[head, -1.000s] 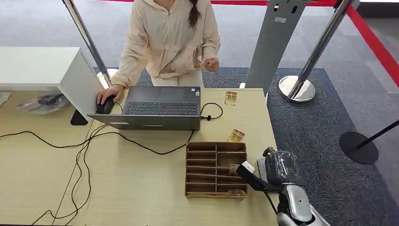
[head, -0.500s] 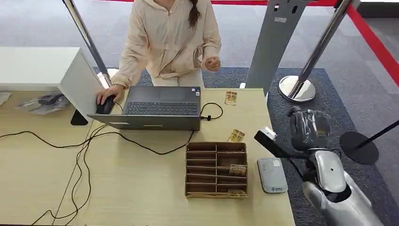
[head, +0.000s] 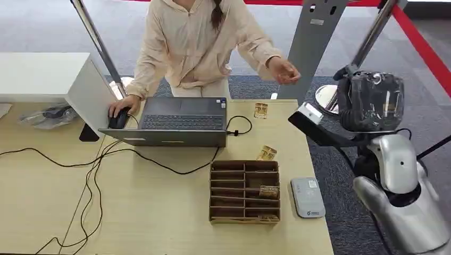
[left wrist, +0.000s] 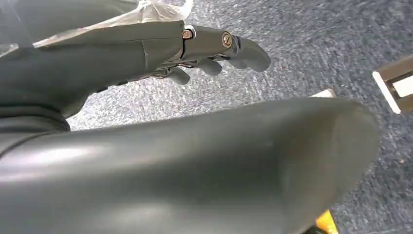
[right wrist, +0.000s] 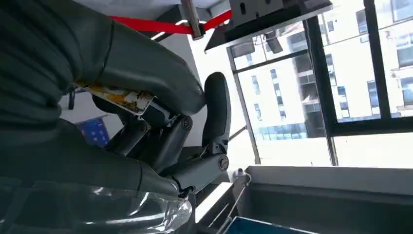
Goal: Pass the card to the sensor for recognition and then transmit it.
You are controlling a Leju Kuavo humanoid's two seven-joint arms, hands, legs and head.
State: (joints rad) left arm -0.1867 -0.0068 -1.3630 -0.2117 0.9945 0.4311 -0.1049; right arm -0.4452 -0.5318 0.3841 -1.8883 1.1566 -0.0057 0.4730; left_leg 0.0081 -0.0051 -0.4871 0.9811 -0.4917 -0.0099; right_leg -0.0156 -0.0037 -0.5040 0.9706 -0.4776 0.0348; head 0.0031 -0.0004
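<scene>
Fingers [right wrist: 146, 117] of the right hand [head: 370, 101] pinch the card [right wrist: 117, 96].

Lighting: even, soft indoor light on the worktop [head: 159, 212]; faint shadows. Head view sharp, slight edge distortion. Right wrist view: windows [right wrist: 341, 73] at 3 o'clock blown out, foreground dark. Left wrist view: close foreground blurred.

A pale wood table [head: 159, 212] fills the lower left of the head view. A white cabinet [head: 48, 77] sits at upper left. Grey carpet [head: 415, 69] covers the floor, with a red line [head: 425, 50] at upper right. Chrome posts [head: 367, 48] stand there. Large windows [right wrist: 341, 73] show bright daylight and buildings.
</scene>
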